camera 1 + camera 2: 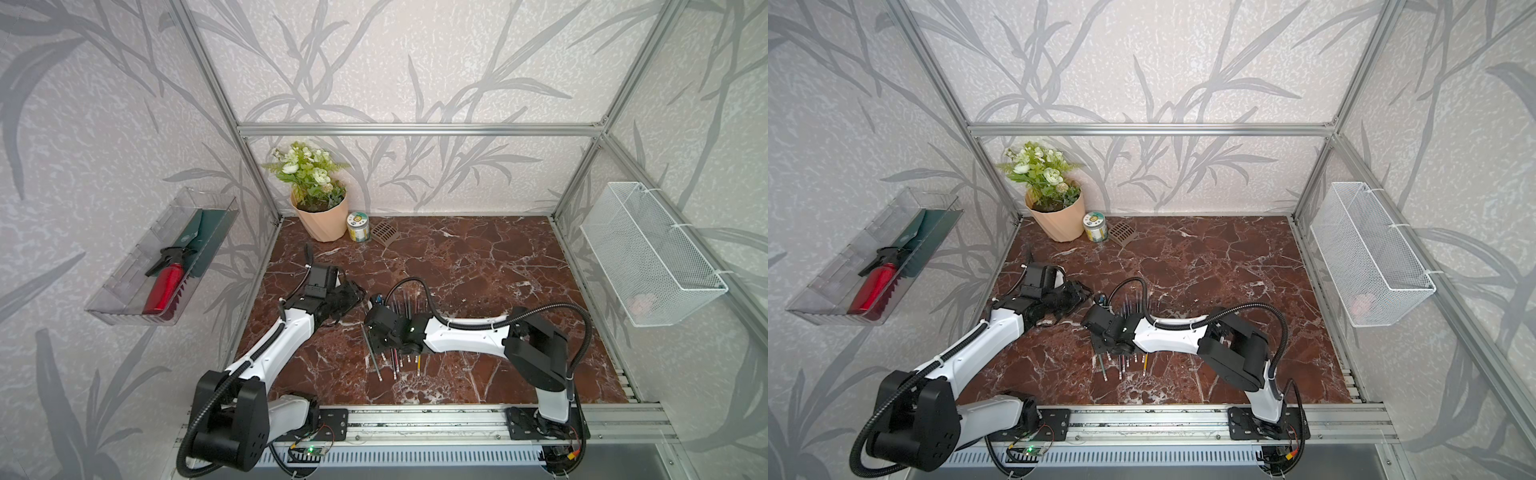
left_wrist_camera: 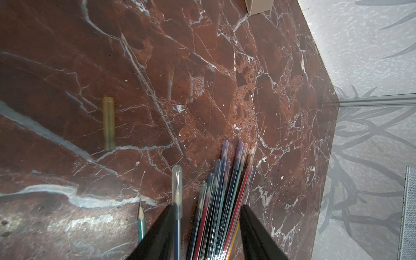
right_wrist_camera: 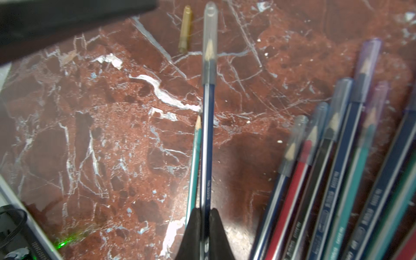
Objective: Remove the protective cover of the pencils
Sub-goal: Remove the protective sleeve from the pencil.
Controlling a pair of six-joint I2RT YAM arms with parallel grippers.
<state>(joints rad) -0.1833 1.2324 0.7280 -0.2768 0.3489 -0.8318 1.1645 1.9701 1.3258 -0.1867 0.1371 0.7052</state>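
Note:
Several pencils [image 1: 399, 361] [image 1: 1121, 365] lie fanned on the marble table, most under the right arm. Translucent covers cap their tips [image 2: 225, 180] [image 3: 337, 126]. My right gripper [image 3: 205, 211] [image 1: 376, 305] is shut on a dark blue pencil [image 3: 207, 135]. A clear protective cover [image 3: 210, 45] [image 2: 177, 191] still sits over that pencil's tip. My left gripper [image 2: 207, 211] [image 1: 360, 296] is open, and the capped tip is clear of both its fingers. A bare teal pencil [image 3: 194, 157] [image 2: 141, 222] lies beside the held one. A loose yellowish cover [image 2: 109, 123] [image 3: 185, 29] lies on the table beyond.
At the back left stand a flower pot [image 1: 320, 216], a small can [image 1: 358, 226] and a brown grid piece [image 1: 384, 232]. A wire basket [image 1: 652, 257] hangs on the right wall. A clear tray [image 1: 124, 291] with a red bottle hangs on the left wall.

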